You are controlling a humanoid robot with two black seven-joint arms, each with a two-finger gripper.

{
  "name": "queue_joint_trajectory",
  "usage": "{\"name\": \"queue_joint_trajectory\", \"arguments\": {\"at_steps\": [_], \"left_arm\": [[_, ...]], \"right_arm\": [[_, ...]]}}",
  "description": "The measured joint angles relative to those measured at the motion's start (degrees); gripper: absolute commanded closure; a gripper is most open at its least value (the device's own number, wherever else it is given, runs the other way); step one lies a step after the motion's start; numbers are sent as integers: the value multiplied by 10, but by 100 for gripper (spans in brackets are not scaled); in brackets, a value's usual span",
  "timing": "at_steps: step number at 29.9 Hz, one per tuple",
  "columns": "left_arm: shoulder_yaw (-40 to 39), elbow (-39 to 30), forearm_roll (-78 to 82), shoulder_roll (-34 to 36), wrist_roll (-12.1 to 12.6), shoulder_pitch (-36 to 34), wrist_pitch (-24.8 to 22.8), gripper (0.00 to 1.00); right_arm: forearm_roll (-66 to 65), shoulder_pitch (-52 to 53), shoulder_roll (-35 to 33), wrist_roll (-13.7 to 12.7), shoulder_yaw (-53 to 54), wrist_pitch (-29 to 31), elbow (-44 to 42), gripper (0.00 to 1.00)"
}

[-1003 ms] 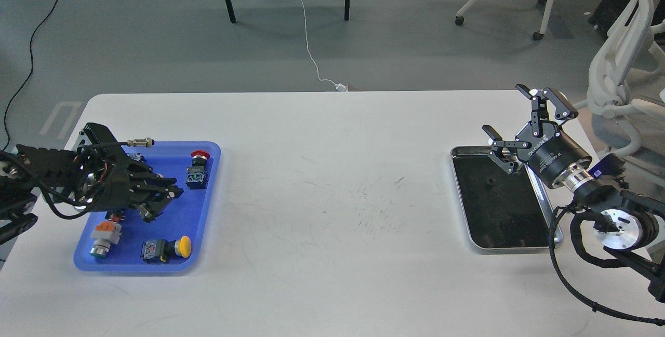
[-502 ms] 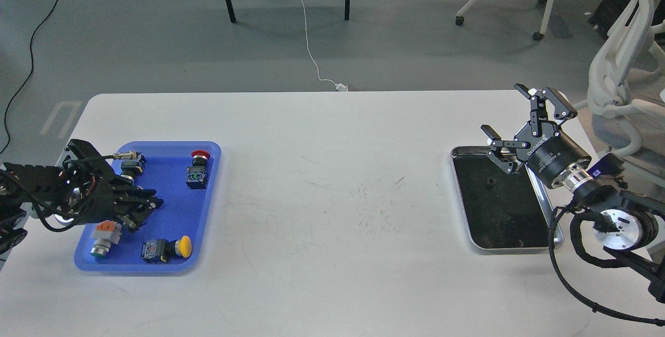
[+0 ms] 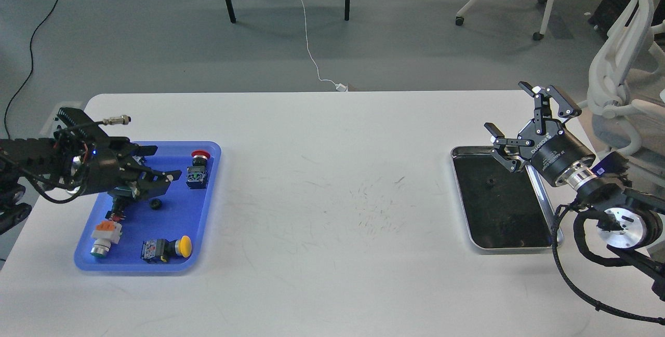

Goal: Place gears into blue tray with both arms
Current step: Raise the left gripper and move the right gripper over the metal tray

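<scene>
The blue tray (image 3: 183, 223) lies at the table's left. A tiny black gear (image 3: 155, 203) rests on its floor, just below my left gripper (image 3: 165, 183). That gripper hovers low over the tray's middle, its fingers apart and nothing between them. A second gear (image 3: 488, 185) lies on the black surface of the silver-rimmed tray (image 3: 460, 198) at the right. My right gripper (image 3: 505, 107) hangs above that tray's far edge, wide open and empty.
Push-buttons share the blue tray: a red-capped one (image 3: 199, 158), a yellow-capped one (image 3: 176, 247) and an orange-and-green one (image 3: 103, 236). Bare white tabletop (image 3: 332, 197) spans the space between the trays. Office chairs stand beyond the table's right side.
My left gripper pulled back left, then rose and swung right over the tray. A gear now shows on the blue floor beneath it. The right gripper barely shifted.
</scene>
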Motion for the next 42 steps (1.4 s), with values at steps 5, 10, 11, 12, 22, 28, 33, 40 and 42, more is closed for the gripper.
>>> {"name": "queue_joint_trajectory", "arguments": {"at_steps": [5, 10, 11, 12, 22, 28, 33, 40, 42], "left_arm": [[-19, -63, -246, -26, 0, 21, 25, 2], [-60, -99, -515, -84, 0, 69, 43, 2], [-75, -102, -542, -97, 0, 83, 44, 2], [-95, -104, -565, -115, 0, 99, 44, 2], [-291, -106, -688, -251, 0, 231, 1, 2], [-310, -106, -711, -256, 0, 249, -36, 2], [-312, -106, -712, -257, 0, 250, -38, 2], [-313, -107, -712, -261, 0, 251, -39, 2], [-313, -107, -712, -261, 0, 252, -39, 2]], "right_arm": [[-43, 1, -21, 0, -3, 4, 0, 1], [-199, 10, -55, 0, -3, 5, 1, 1], [-239, 17, -63, 0, -4, 5, 1, 1], [-288, 27, -74, 0, -4, 5, 0, 1], [-792, 135, -139, 0, -46, 38, -4, 1], [-978, 287, -127, 0, -219, 73, -25, 1], [-998, 399, -62, 0, -386, 58, -56, 4], [-1003, 433, 19, 0, -488, 18, -95, 10], [-1003, 433, 35, 0, -514, 5, -104, 13]]}}
